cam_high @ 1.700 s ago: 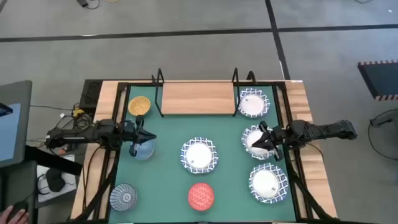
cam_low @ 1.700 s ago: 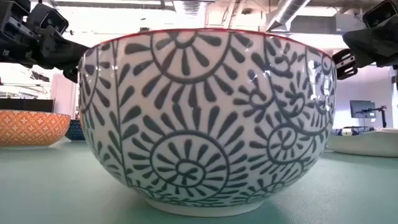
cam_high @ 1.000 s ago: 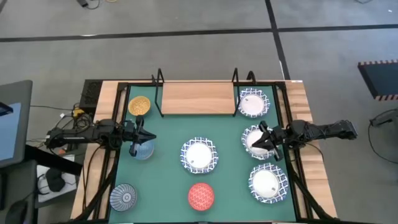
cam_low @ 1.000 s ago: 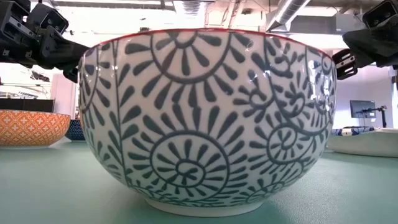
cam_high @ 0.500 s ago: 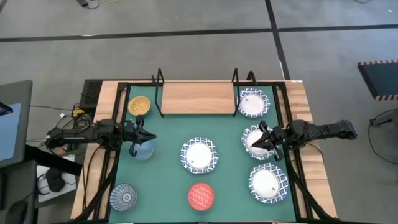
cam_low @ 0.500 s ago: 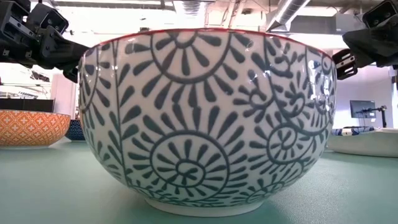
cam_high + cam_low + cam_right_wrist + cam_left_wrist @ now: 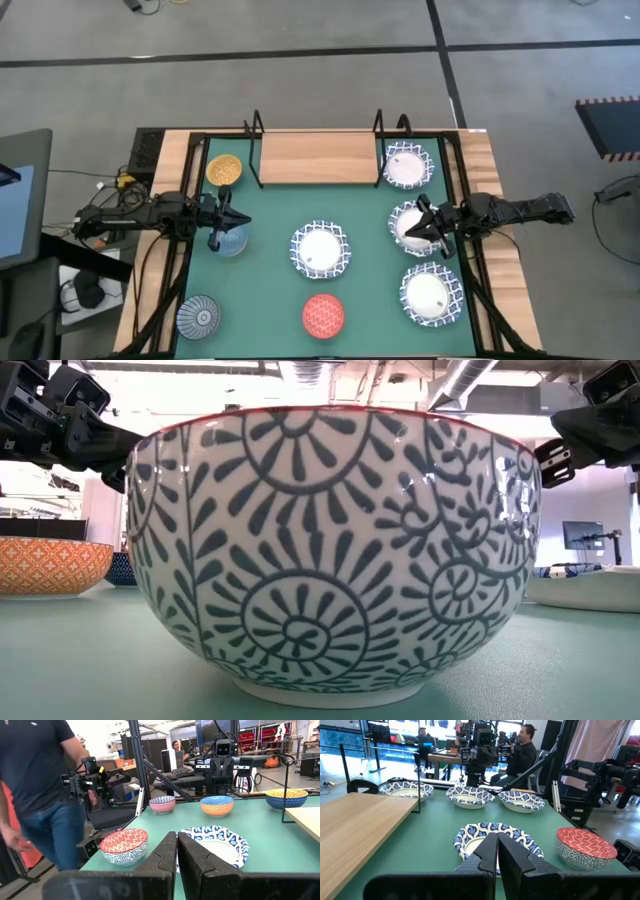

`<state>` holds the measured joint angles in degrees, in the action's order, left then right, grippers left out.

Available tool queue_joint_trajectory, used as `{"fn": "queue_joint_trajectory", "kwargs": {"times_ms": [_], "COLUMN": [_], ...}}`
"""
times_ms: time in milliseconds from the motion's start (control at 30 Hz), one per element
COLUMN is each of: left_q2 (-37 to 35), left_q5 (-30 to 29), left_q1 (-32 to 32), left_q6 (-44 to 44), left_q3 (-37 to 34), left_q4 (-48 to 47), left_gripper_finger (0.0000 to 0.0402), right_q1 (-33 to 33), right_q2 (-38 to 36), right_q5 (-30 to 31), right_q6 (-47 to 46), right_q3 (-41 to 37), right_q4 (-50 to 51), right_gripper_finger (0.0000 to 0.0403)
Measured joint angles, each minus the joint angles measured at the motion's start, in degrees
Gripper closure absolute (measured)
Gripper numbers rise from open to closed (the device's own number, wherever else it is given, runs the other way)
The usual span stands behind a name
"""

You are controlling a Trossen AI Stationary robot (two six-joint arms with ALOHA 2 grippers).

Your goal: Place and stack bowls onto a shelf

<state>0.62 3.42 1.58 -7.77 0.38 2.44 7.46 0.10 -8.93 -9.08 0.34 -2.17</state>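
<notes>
- Glazed ceramic fills the high view: four wide white bowls with blue lattice rims, one at centre (image 7: 321, 249) and three down the right side, plus small bowls, yellow (image 7: 224, 169) at upper left, light blue (image 7: 229, 238) below it, grey-blue (image 7: 200, 317) at lower left and red (image 7: 323, 314) at bottom centre. The wooden shelf (image 7: 317, 158) lies bare at upper centre. The left gripper (image 7: 228, 221) hangs clenched just above the light blue bowl; the right gripper (image 7: 422, 222) hangs over the middle right-hand bowl (image 7: 411, 224), fingers pressed together, holding nothing.
- Low view: the patterned bowl (image 7: 330, 550) fills the frame, its wall thick and glossy, so probably heavy, slippery and chippable.
- Left wrist view: the fingers (image 7: 490, 854) are shut and empty, with the central lattice bowl beyond them.
- Right wrist view: the fingers (image 7: 170, 852) look closed and empty; a person (image 7: 42, 785) stands at the left. A rim pinch looks the surest hold.
</notes>
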Motion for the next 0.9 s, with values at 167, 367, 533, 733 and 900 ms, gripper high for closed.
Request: {"fn": "queue_joint_trajectory", "kwargs": {"times_ms": [167, 367, 533, 733, 900], "left_q2": [0.0, 0.0, 0.0, 0.0, 0.2], "left_q5": [0.0, -7.9, -28.4, -41.2, -40.5], "left_q1": [0.0, 0.0, 0.0, 0.0, 0.0], "left_q6": [-0.7, -5.0, -9.2, -22.8, -22.6], "left_q3": [0.0, 0.0, 0.0, 0.0, 0.0], "left_q4": [0.0, 1.0, 3.1, 2.6, 2.8], "left_gripper_finger": [0.0401, 0.0401, 0.0401, 0.0401, 0.0401], "right_q1": [0.0, 0.0, 0.0, 0.0, -0.2], "right_q2": [0.0, 0.0, 0.0, 0.0, 0.0], "right_q5": [0.0, 0.0, 0.0, 0.0, 0.0], "right_q6": [0.0, 0.0, 0.0, 1.6, 14.2], "right_q3": [0.0, 0.0, 0.0, 0.0, 0.0], "right_q4": [0.0, 0.0, 0.0, 0.0, 0.0], "right_gripper_finger": [0.036, 0.036, 0.036, 0.036, 0.036]}}
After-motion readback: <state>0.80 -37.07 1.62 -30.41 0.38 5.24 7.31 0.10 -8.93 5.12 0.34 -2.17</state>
